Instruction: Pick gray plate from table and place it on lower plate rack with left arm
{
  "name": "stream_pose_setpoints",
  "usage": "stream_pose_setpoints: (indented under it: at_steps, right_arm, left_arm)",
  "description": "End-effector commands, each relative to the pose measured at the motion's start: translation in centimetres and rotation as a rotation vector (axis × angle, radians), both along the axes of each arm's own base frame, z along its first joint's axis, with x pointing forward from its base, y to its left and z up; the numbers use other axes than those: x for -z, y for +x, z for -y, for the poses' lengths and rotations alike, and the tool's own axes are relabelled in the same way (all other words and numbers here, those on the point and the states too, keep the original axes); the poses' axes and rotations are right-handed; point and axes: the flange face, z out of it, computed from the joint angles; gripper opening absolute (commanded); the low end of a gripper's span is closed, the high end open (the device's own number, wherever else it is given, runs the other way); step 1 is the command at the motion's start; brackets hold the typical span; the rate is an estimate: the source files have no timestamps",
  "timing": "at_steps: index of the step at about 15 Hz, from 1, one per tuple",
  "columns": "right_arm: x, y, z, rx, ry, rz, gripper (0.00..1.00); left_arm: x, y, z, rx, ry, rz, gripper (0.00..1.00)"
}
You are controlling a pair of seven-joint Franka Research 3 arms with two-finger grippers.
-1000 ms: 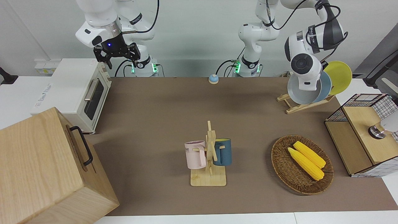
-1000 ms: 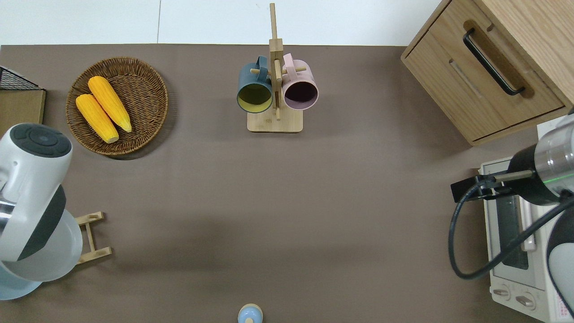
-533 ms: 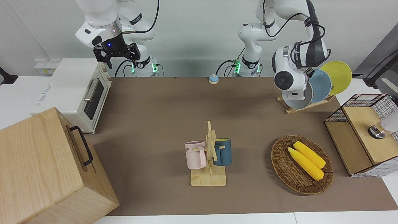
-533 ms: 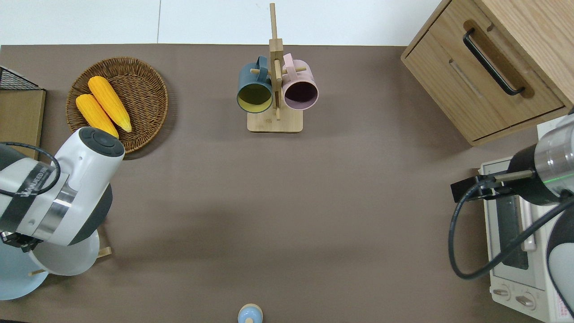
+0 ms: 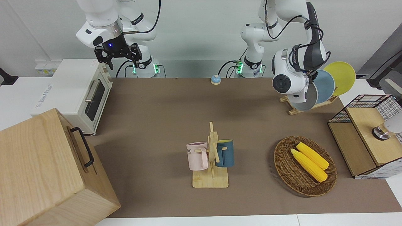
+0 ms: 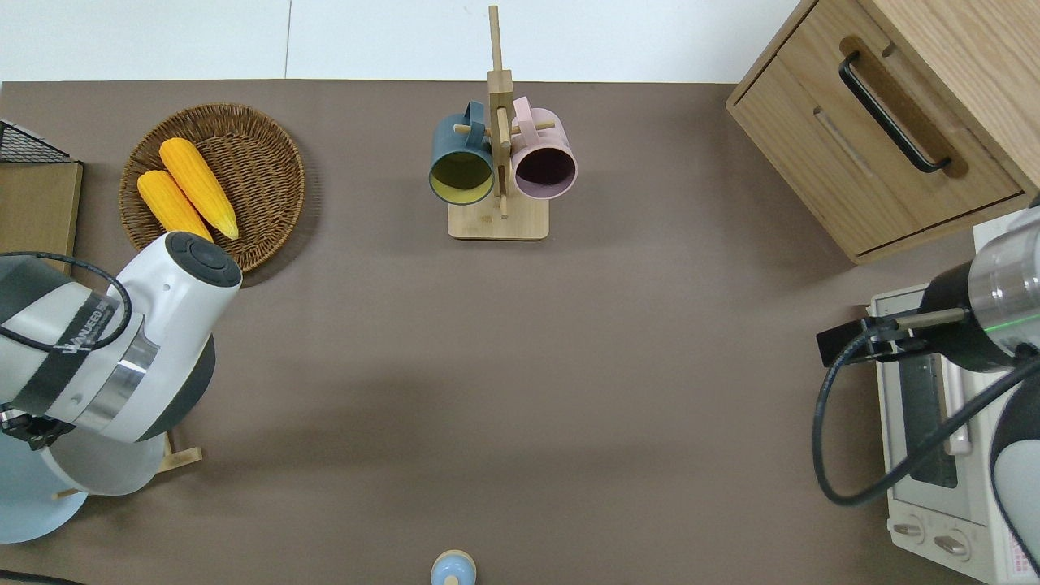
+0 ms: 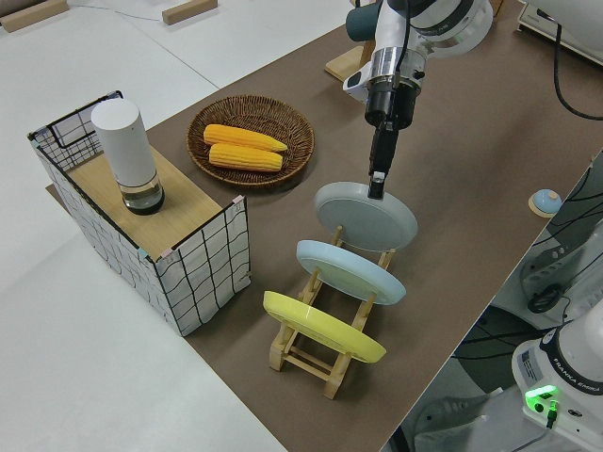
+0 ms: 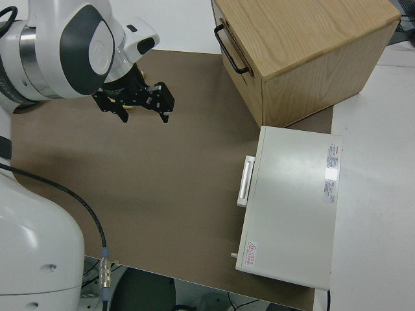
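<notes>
The left arm's black two-finger gripper [image 7: 377, 185] pinches the upper rim of the round pale gray plate [image 7: 366, 217], which stands tilted in the small light-wood plate rack [image 7: 325, 348], in the slot farthest from the robots. Confirm the plate's lower edge rests between the pegs before releasing, then withdraw along the plate's plane, clear of the sky-blue plate [image 7: 350, 271]. The right arm is parked.

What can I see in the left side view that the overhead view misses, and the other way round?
Only the left side view shows the left tool pinching the gray plate's rim, the yellow plate and the white cylinder in the wire basket. Only the overhead view shows the drawer cabinet and the toaster oven. Both show the corn basket and the rack.
</notes>
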Motion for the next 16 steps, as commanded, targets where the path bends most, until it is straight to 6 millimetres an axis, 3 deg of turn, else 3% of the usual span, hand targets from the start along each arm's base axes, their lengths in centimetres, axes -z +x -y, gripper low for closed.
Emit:
stream_pose_setpoints:
  at_steps: [1, 7, 9, 10, 11, 12, 13, 14, 15, 16]
  right_arm:
    - [-0.4, -0.3, 0.3, 0.003, 0.002, -0.005, 0.99]
    - [-0.4, -0.3, 0.3, 0.003, 0.002, -0.005, 0.987]
    - [-0.4, -0.3, 0.4, 0.005, 0.002, -0.005, 0.99]
    - [-0.4, -0.3, 0.4, 0.005, 0.002, -0.005, 0.987]
    - [-0.4, -0.3, 0.4, 0.005, 0.002, -0.005, 0.99]
    - [-0.4, -0.3, 0.3, 0.003, 0.002, -0.005, 0.987]
    - [-0.4, -0.3, 0.3, 0.003, 0.002, -0.005, 0.99]
    - [-0.4, -0.3, 0.3, 0.003, 0.002, -0.005, 0.99]
    - [-0.4, -0.3, 0.3, 0.003, 0.002, -0.005, 0.99]
    - [-0.4, -0.3, 0.3, 0.003, 0.002, -0.005, 0.987]
  left_arm:
    - [-0.4, 0.0, 0.2, 0.014, 0.023, -0.02, 0.0]
    - [1.9, -0.1, 1.2, -0.002, -0.001, -0.037, 0.01]
    - [2.4, -0.2, 1.6, -0.011, -0.038, -0.042, 0.25]
    - [2.6, -0.1, 1.6, -0.012, -0.041, -0.045, 0.29]
    - [2.5, -0.2, 1.7, -0.007, -0.047, -0.05, 0.45]
    - [2.5, -0.1, 1.8, -0.01, -0.05, -0.049, 0.47]
    - [2.4, -0.1, 2.0, -0.007, -0.058, -0.047, 0.62]
    - [2.2, 0.0, 2.4, -0.009, -0.07, -0.042, 0.69]
    - [1.9, 0.0, 2.7, -0.01, -0.087, -0.036, 0.87]
    - [1.3, 0.5, 3.8, 0.0, -0.117, -0.007, 0.99]
